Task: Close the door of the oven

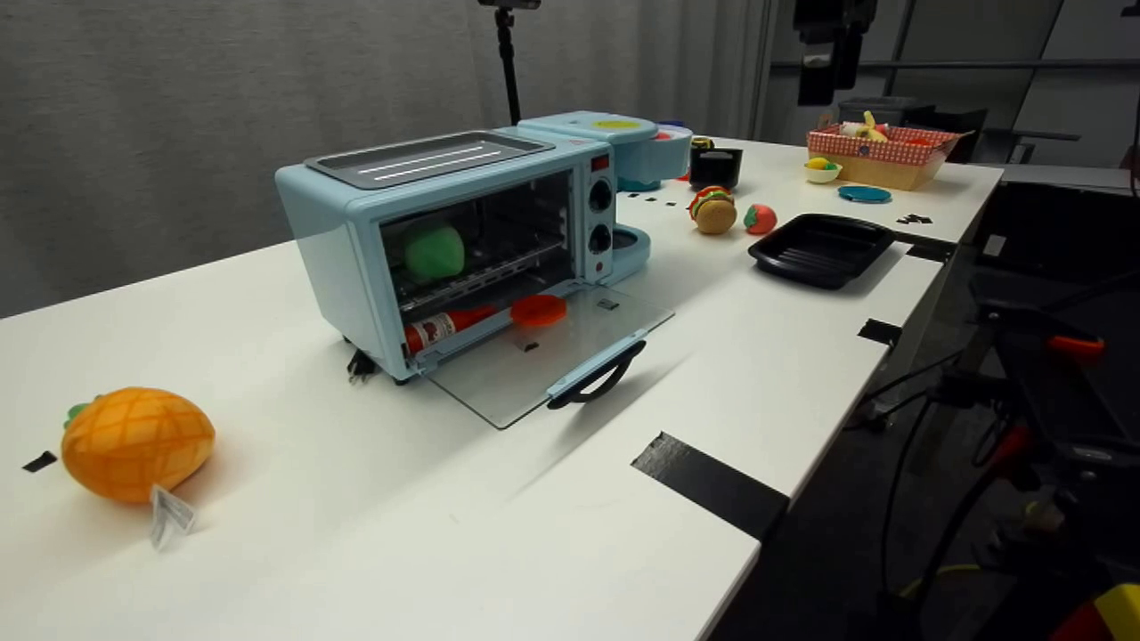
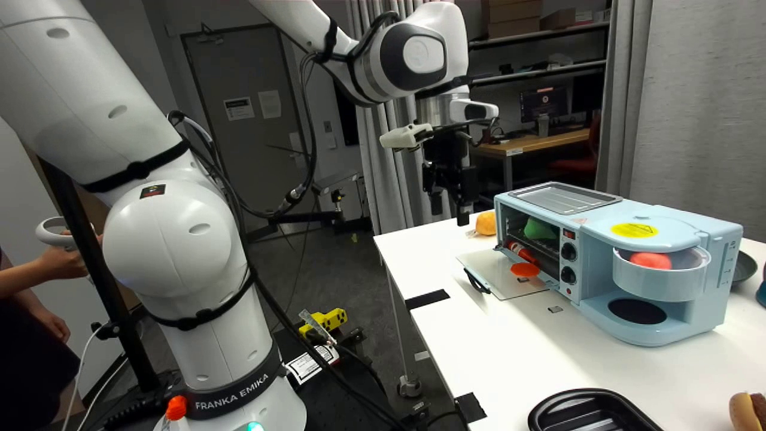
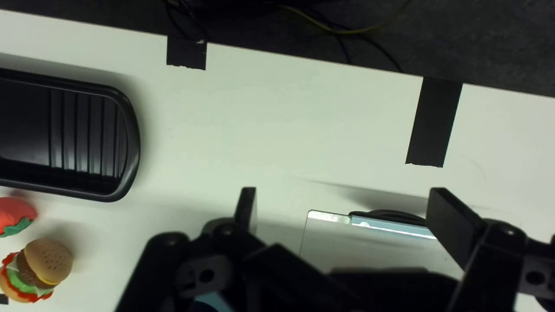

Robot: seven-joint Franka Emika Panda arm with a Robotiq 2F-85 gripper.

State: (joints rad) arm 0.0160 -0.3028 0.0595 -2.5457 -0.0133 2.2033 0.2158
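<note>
Blue oven (image 1: 472, 187), pale and boxy, on a white table (image 1: 383, 534), with its glass door (image 1: 574, 352) folded down in front and the black handle (image 3: 388, 214) along the outer edge. Inside, a green object (image 1: 435, 252), kind hard to tell; beneath it, low along the opening, a red bottle (image 1: 445, 326) lying on its side; by the hinged edge of the door, a flat red disc (image 1: 538, 310). On top, a grey tray (image 1: 427, 158). In the air and well apart from the door in both exterior views, the tool (image 3: 347, 208), fingers spread wide; in the wrist view, a corner of the door and the handle visible between them. Beside the oven, well apart, an orange pineapple toy (image 1: 138, 443). Towards the opposite end, near the edge of the table, a black tray (image 1: 824, 247); just beside it, a red fruit (image 1: 760, 219) and a toy burger (image 1: 712, 211).
</note>
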